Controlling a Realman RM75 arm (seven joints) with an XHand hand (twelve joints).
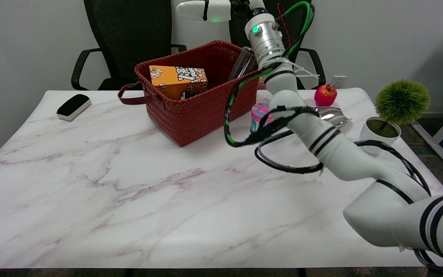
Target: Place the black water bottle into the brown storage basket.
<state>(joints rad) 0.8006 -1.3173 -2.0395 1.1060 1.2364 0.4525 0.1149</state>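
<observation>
Marble tabletop (129,200) noted: black water bottle (243,63) leaned inside brown storage basket (198,111), placement seemingly near complete; right hand out of view, state undeterminable.

The brown storage basket (202,109) is a woven, reddish-brown rectangular bin with a dark strap handle at its left end, standing upright on the far middle of the desk. The black water bottle (243,63) leans tilted inside the basket's far right corner, its dark translucent body rising above the rim, partly hidden.
</observation>
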